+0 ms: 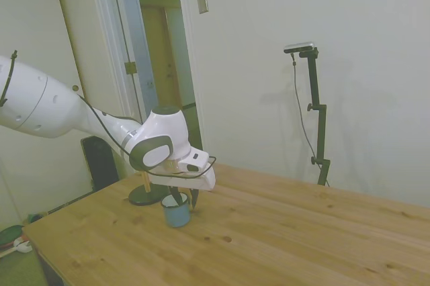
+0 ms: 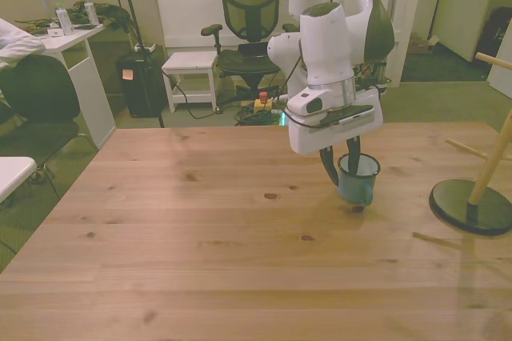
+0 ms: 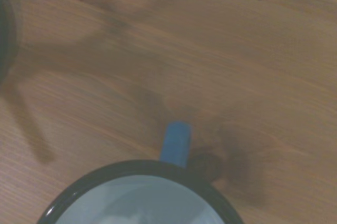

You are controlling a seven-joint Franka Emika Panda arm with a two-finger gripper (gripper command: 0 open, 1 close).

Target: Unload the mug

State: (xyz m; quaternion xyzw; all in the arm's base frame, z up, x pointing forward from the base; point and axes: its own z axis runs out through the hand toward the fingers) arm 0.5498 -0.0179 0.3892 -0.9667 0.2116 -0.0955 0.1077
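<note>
In the side view, the small light blue cylindrical mug with a dark rim (image 1: 177, 211) stood upright on the wooden table (image 1: 282, 232), at about three o'clock of the dark round-based wooden stand (image 1: 146, 193) and just beside it, clear of its pegs. The white arm's gripper (image 1: 185, 197) reached down over the mug, one dark finger inside the rim and the other outside the wall, so the fingers looked narrowly parted around that wall; whether they were pressing it or had let go could not be told from here. In the front view, the mug (image 2: 357, 178) sat with its base apparently on the table (image 2: 200, 237), near the far edge, with the gripper (image 2: 340, 166) straddling the rim the same way, and the stand (image 2: 472, 203) lay well apart at three o'clock of the mug. In the wrist view, the mug's dark rim and pale inside (image 3: 138, 195) filled the near edge, its blue handle (image 3: 175, 143) pointing out over the bare table planks (image 3: 253, 61). Judged from this, the unloading was nearly done: the mug was off the stand and set down; releasing it and lifting the arm away remained.
</note>
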